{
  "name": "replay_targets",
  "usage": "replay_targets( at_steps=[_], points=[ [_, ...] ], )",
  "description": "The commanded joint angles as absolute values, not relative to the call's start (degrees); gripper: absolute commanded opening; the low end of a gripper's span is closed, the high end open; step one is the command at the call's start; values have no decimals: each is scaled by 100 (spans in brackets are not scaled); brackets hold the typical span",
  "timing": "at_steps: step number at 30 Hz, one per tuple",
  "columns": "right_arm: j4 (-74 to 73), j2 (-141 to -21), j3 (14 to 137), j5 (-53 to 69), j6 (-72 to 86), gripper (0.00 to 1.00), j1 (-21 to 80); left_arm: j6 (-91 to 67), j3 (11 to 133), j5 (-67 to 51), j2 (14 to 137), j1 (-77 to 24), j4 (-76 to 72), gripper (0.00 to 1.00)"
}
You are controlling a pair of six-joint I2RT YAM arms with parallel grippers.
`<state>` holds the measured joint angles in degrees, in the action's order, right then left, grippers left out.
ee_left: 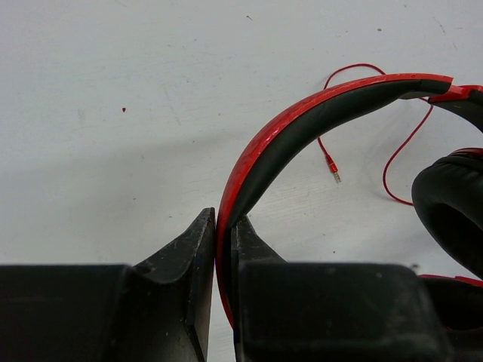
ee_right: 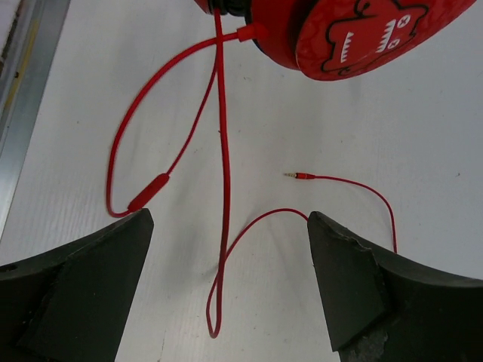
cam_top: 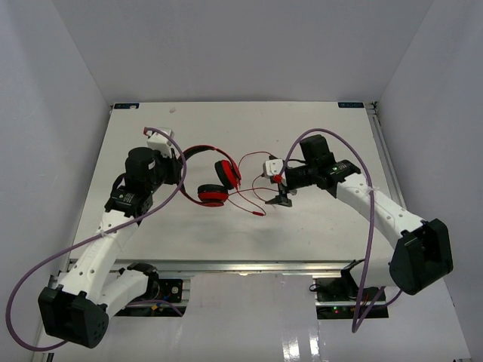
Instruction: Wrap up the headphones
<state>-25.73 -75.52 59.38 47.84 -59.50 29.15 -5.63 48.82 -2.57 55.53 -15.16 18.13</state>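
The headphones (cam_top: 213, 181) lie near the middle of the tabletop (cam_top: 317, 128). The left gripper (ee_left: 224, 234) clamps the headband (ee_left: 302, 113), likely anchoring them, while the right gripper (ee_right: 230, 226) hangs wide open over the loose cord (ee_right: 221, 136), seemingly ready to gather it.

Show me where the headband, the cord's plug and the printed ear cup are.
headband (ee_left: 290, 127): left wrist view, midway along its arc.
plug (ee_right: 303, 176): right wrist view, on its red sleeve.
printed ear cup (ee_right: 355, 38): right wrist view, on its red outer face.

Red headphones (cam_top: 215, 177), cord (ee_right: 221, 188) loose
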Motion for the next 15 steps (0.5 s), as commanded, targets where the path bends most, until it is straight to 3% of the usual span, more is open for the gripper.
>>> replay_targets(
  at_steps=[1, 5, 7, 8, 15],
  points=[
    [-2194, -7951, 6228, 4194, -5826, 79, 3052, -866, 5176, -532, 5209, -1512, 1627, 0],
    [-2594, -8252, 6653, 4069, -5897, 30, 3084, -890, 5105, -536, 5150, -1512, 1644, 0],
    [-2645, -8187, 6671, 4053, -5888, 12, 3081, -979, 5049, -523, 5151, -1512, 1625, 0],
    [-2629, -8079, 6671, 4074, -5857, 8, 3085, -1052, 5022, -523, 5166, -1512, 1597, 0],
    [-2446, -7157, 7328, 4498, -5244, 8, 3081, -1551, 4869, -725, 5660, -1517, 1356, 0]
  ],
)
